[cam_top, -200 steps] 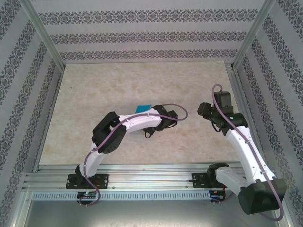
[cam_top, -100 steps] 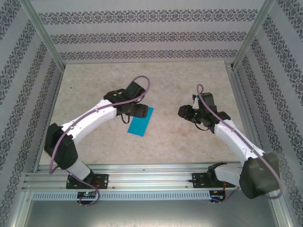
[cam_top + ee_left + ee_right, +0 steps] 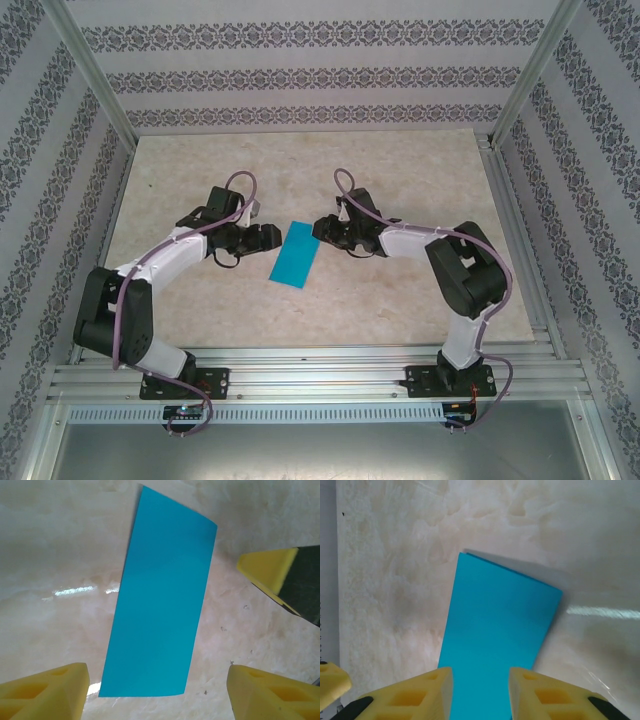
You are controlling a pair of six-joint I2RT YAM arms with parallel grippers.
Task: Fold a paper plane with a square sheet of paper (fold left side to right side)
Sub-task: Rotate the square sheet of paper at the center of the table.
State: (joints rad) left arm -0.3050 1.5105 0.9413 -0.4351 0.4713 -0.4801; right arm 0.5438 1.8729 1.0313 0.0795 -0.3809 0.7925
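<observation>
**Top external view: two grippers close in on one thin paper**

The square sheet of paper (image 3: 295, 253) lies flat on the table (image 3: 400, 310). It looks like a long strip, so I think it is folded in half. It sits between the left gripper (image 3: 268, 237) and the right gripper (image 3: 322, 230).

In the left wrist view, the left gripper (image 3: 157, 675) has its fingers spread wide. The paper (image 3: 160, 600) lies just ahead, between them, and they are not touching it.

In the right wrist view, the right gripper (image 3: 481, 680) has its fingers a little apart. The paper (image 3: 500, 625) starts under that gap and runs out ahead.

What could go wrong? The table looks smooth and shiny, so a push could make the paper slide. A hard poke could crumple it. The grippers are near each other and could bump.

The table is pale and stone-like. Patterned walls (image 3: 300, 75) and metal posts (image 3: 90, 60) stand around it.
</observation>
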